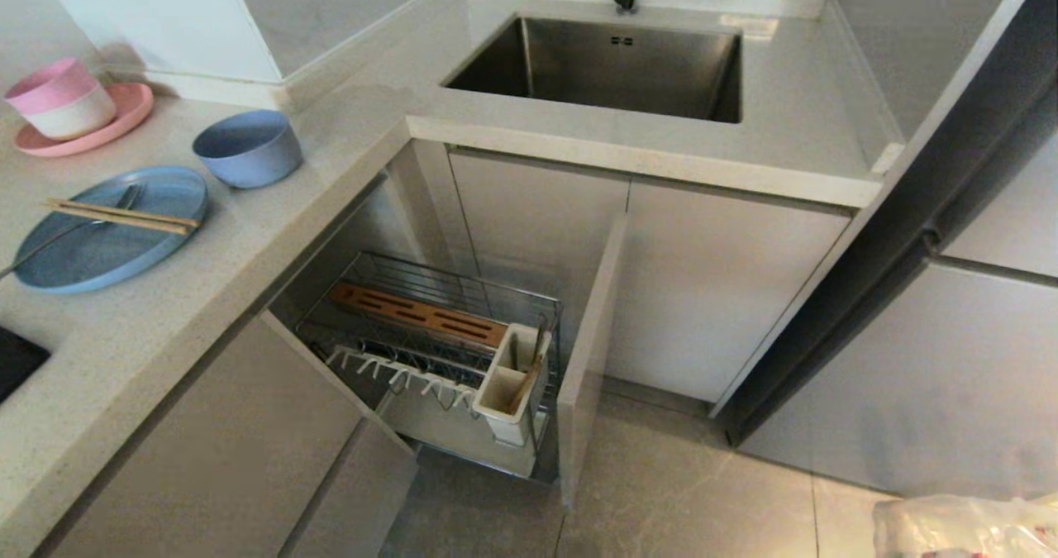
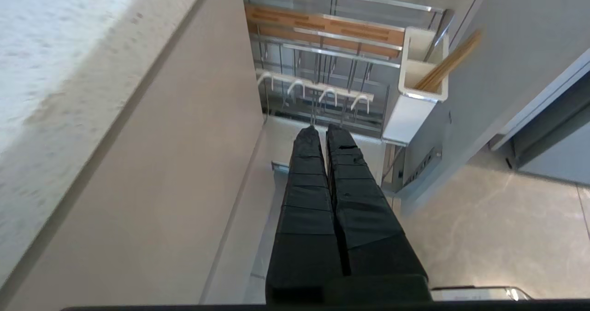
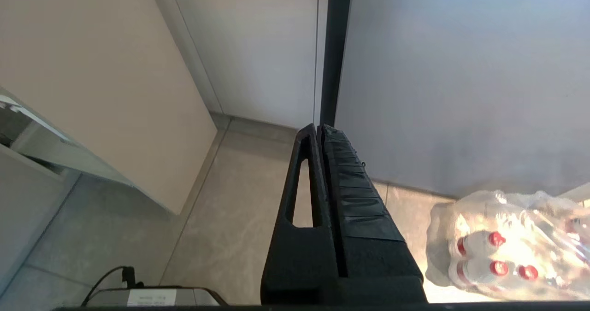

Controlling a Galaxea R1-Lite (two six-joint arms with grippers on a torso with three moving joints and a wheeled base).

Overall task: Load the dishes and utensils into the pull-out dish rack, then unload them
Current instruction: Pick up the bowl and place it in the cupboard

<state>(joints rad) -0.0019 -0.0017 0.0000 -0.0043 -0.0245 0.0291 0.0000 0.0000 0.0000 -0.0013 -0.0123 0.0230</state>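
Both claws, left claw (image 2: 322,133) and right claw (image 3: 318,131), hang pressed together, empty; the fork (image 1: 70,236) overhanging the plate edge could get knocked off.

No text, label, brand, number or sign is legible anywhere.

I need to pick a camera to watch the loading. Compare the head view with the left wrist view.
Only the head view shows the blue plate with chopsticks and a fork across it, the blue bowl and the sink. Only the left wrist view shows the left gripper, shut and empty. Both show the pulled-out dish rack and its white caddy.
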